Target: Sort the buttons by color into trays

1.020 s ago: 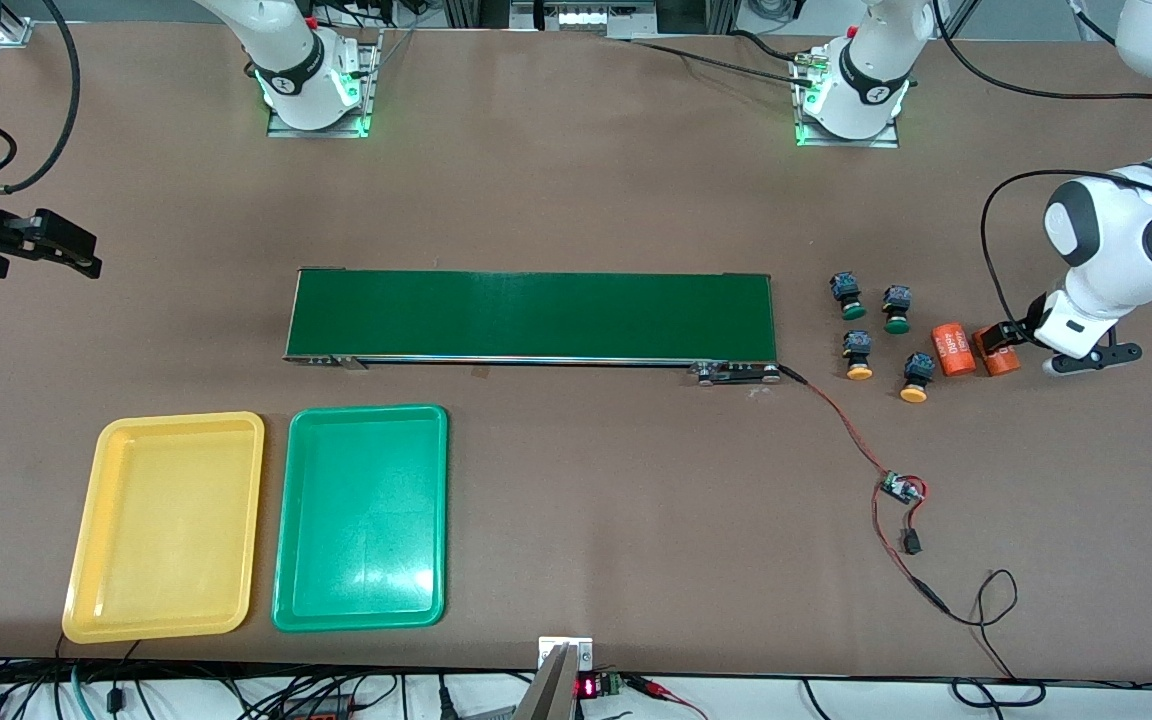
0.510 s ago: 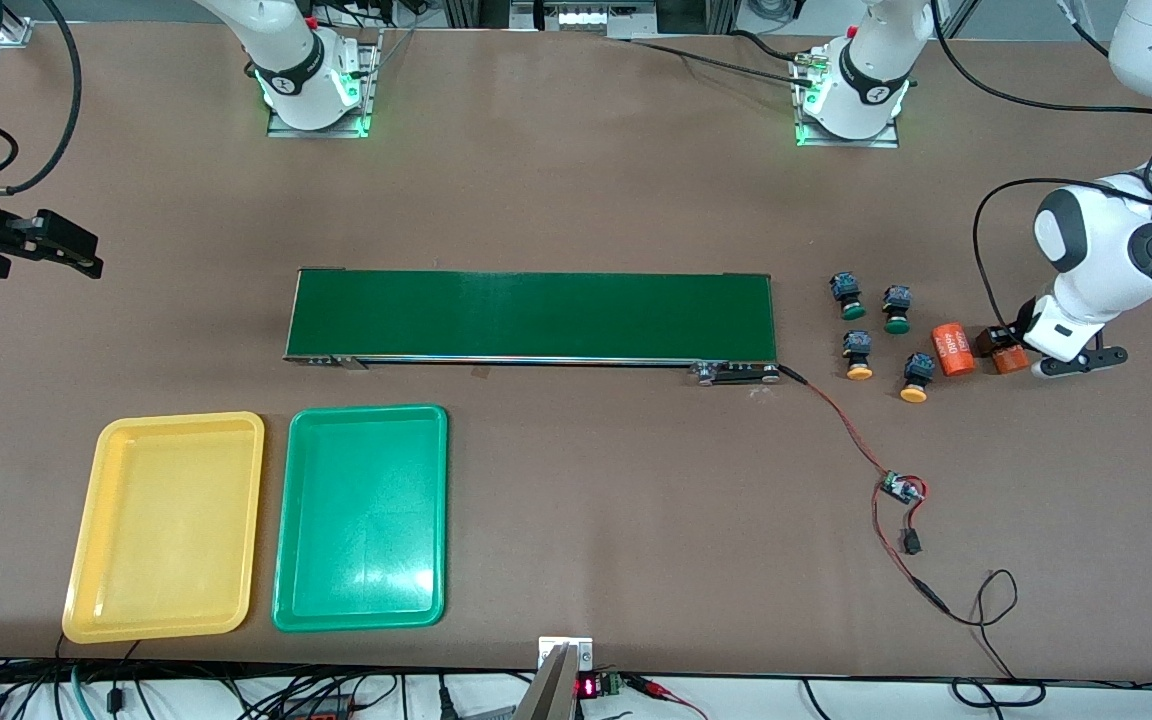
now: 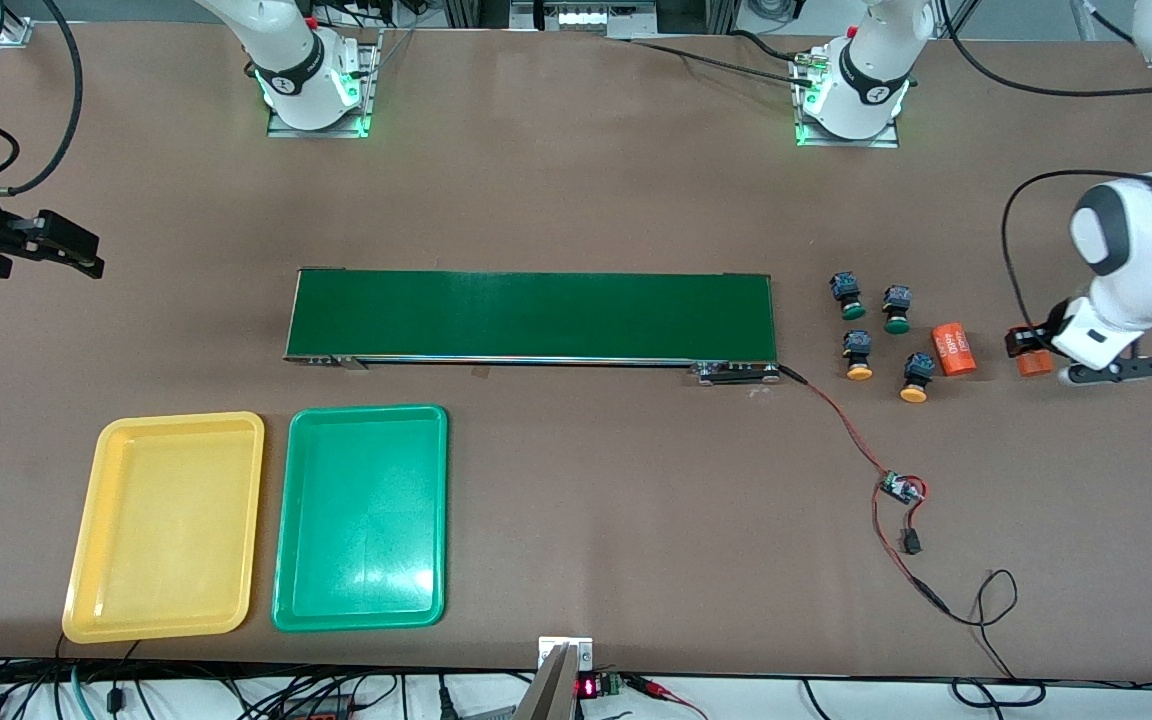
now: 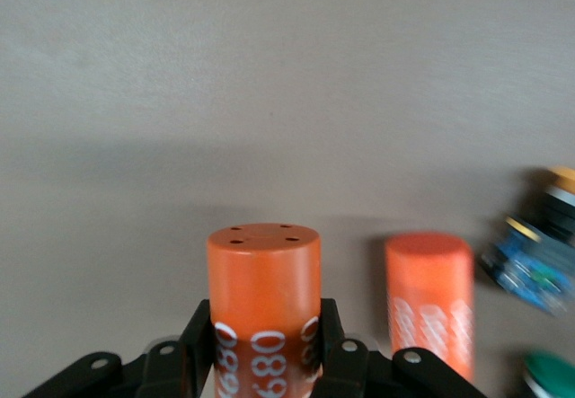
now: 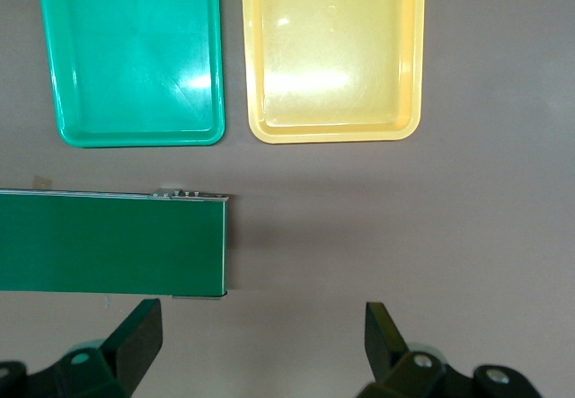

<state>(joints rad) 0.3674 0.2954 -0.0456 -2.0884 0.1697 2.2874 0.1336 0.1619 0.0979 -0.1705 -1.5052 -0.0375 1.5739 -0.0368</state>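
Fingers of the left gripper (image 4: 265,362) clamp an orange cylinder (image 4: 264,290) printed "680", carried over bare table at the left arm's end. Just beside it, a second orange cylinder (image 3: 952,349) lies on the table. Next come the four buttons: two green-capped buttons (image 3: 848,297) and, nearer the front camera, two yellow-capped buttons (image 3: 857,357). They sit between that cylinder and the dark-green belt (image 3: 531,315). The right gripper (image 5: 265,344) waits spread wide and empty above the belt's other end, with the green tray (image 3: 360,517) and yellow tray (image 3: 165,527) empty, side by side, nearer the front camera.
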